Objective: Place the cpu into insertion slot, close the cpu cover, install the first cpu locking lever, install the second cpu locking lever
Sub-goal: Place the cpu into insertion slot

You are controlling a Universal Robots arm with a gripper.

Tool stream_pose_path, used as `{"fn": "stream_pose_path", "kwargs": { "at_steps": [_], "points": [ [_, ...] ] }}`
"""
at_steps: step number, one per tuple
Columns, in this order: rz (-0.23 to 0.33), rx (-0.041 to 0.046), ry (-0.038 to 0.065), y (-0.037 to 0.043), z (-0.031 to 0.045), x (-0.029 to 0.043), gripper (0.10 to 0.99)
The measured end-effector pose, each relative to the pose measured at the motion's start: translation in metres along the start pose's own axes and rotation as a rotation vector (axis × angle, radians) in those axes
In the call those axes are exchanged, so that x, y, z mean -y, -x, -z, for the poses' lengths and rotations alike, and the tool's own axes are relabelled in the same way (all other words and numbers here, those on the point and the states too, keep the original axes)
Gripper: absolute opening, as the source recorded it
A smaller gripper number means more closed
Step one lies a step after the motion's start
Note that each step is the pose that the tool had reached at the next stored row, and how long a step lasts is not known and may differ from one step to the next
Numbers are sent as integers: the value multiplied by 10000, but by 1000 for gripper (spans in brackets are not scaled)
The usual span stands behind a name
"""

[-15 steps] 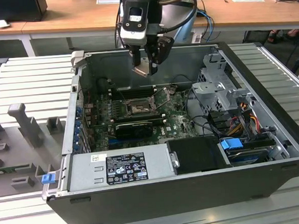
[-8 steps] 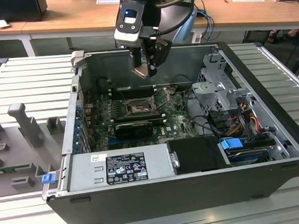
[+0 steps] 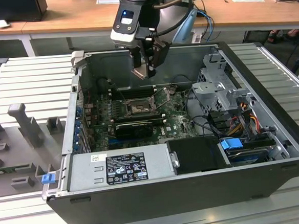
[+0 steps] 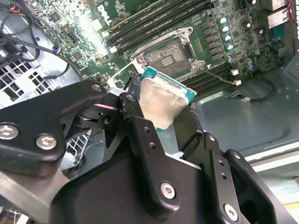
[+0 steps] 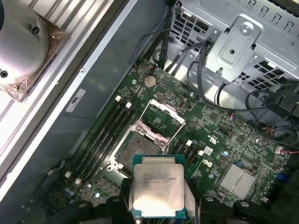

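Gripper (image 4: 159,108) fingers clamped on cpu (image 5: 156,189) edges, held in the air above motherboard (image 5: 219,140) inside computer case (image 3: 274,134). Insertion slot (image 5: 133,148) is bare and near the chip, cpu cover (image 5: 150,132) is flipped up.

Open computer case (image 3: 160,198) on a ribbed grey table (image 3: 24,79).
Power supply (image 3: 120,168) lower centre; wooden desk (image 3: 66,18) across the exterior view's top.

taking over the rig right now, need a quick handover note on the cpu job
Gripper: shut on the cpu, holding it in the air over the motherboard inside the open case.
Insertion slot: empty. Cpu cover: raised open.
Done: cpu picked up.
Left: cpu not yet in the slot, cover not closed, neither locking lever installed.
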State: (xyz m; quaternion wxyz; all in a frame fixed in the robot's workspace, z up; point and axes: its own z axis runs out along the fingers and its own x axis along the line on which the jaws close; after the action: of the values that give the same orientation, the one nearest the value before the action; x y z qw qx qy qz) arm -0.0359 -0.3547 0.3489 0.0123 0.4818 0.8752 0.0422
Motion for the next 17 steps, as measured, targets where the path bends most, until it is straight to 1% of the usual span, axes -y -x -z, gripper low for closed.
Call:
{"fn": "stream_pose_path", "kwargs": {
  "at_steps": [5, 17],
  "points": [
    [-477, 41, 9, 0, -13, 1, 525],
    [-1228, 106, 24, 1, -34, 3, 525]
  ]
}}
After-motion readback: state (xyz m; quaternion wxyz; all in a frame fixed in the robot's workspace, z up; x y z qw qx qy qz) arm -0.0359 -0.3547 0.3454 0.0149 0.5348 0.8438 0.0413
